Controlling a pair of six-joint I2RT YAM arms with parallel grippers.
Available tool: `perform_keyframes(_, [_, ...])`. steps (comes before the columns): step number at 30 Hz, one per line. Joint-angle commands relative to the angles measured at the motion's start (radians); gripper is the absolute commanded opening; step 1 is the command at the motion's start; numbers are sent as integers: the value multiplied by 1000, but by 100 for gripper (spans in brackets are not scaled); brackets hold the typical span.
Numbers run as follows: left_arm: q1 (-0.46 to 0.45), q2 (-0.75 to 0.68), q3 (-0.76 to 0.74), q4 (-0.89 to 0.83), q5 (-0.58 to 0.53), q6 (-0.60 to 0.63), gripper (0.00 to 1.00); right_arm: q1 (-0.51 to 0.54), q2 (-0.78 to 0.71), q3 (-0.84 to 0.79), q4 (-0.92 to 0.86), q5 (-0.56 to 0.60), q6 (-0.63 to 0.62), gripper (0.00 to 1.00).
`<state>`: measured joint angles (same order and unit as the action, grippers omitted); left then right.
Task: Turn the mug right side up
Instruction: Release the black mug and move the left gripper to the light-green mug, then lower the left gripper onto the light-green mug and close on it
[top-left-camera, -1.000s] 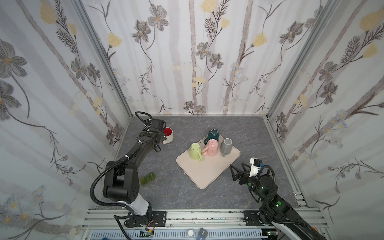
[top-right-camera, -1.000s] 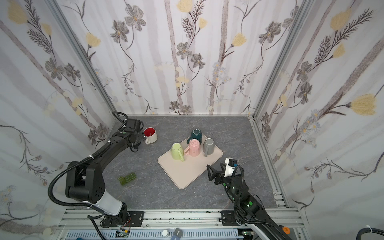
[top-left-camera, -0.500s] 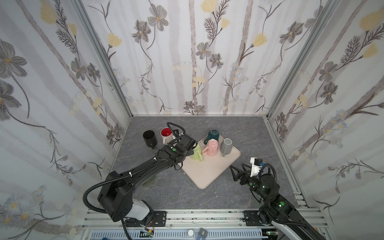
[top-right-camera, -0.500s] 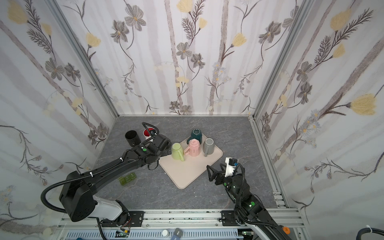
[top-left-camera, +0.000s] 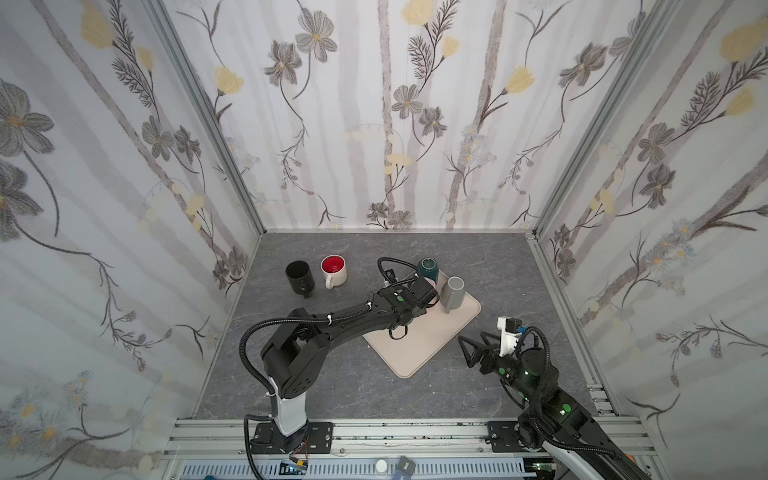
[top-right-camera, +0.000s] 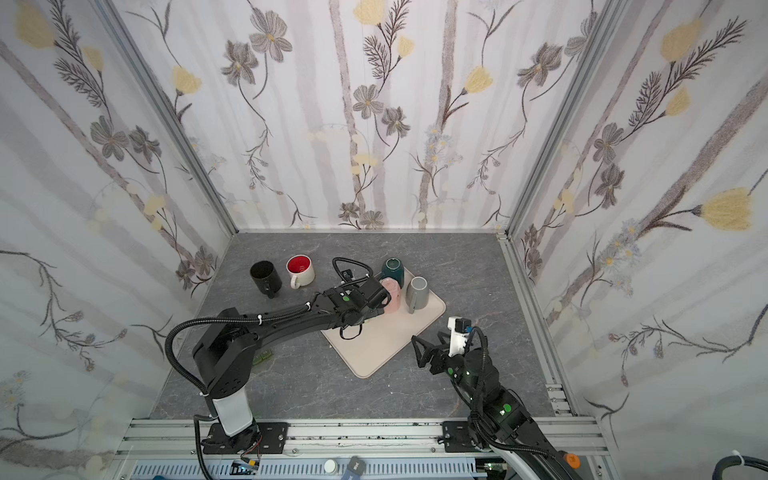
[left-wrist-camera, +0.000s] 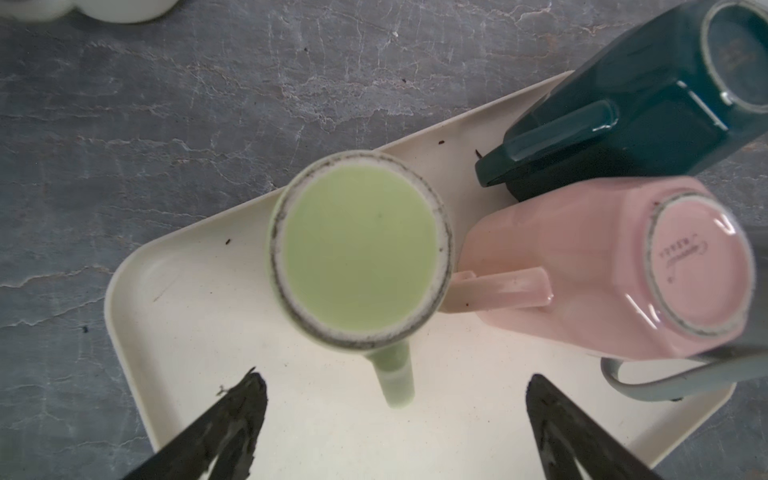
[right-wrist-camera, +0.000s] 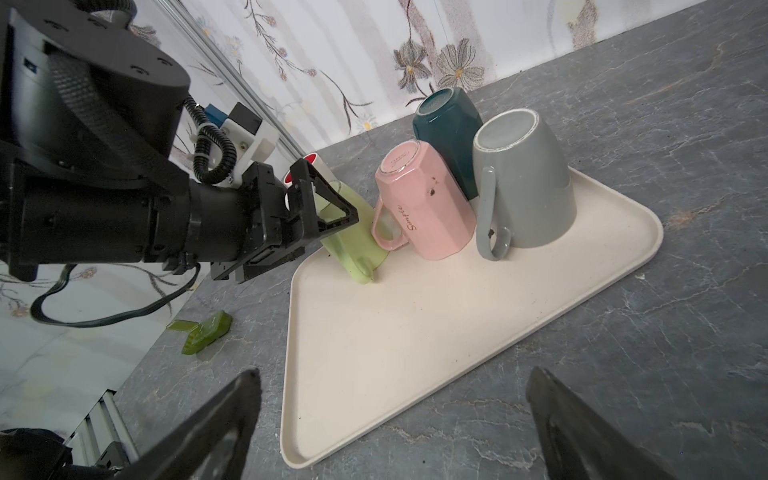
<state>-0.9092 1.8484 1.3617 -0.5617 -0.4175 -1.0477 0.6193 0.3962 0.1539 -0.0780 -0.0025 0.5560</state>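
Observation:
A light green mug (left-wrist-camera: 359, 249) stands upside down on the cream tray (left-wrist-camera: 436, 432), its handle (left-wrist-camera: 395, 380) pointing toward my left gripper (left-wrist-camera: 395, 376). That gripper is open and hovers over the mug, one finger on each side of the handle, holding nothing. From the right wrist view, a left finger (right-wrist-camera: 332, 208) overlaps the green mug (right-wrist-camera: 359, 249). Both top views hide this mug under the left arm (top-left-camera: 399, 305). My right gripper (top-left-camera: 473, 343) is open over the table near the tray's front right edge, empty.
A pink mug (top-right-camera: 392, 297), a teal mug (top-right-camera: 392, 268) and a grey mug (top-right-camera: 417, 291) also stand upside down on the tray. A black mug (top-left-camera: 300, 276) and a white mug with a red inside (top-left-camera: 333, 270) stand upright at back left. A small green piece (right-wrist-camera: 203, 332) lies on the table.
My left arm swung from the back left corner to the tray, leaving the black mug upright beside the red-lined one. The right arm has not moved.

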Motion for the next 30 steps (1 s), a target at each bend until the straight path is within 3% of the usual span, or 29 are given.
perform_keyframes(1, [-2, 18, 13, -1, -16, -62, 91, 0, 10, 9, 3, -39, -7, 100])
perform_keyframes(6, [-2, 35, 16, -11, -50, -73, 75, 0, -3, -2, -2, -56, 6, 100])
perform_keyframes(17, [22, 61, -2, 4, -48, -72, 52, -2, -7, -2, -19, -58, 9, 100])
perform_keyframes(30, [73, 25, -97, 65, -28, -48, 43, -1, -7, -8, -14, -57, 66, 100])
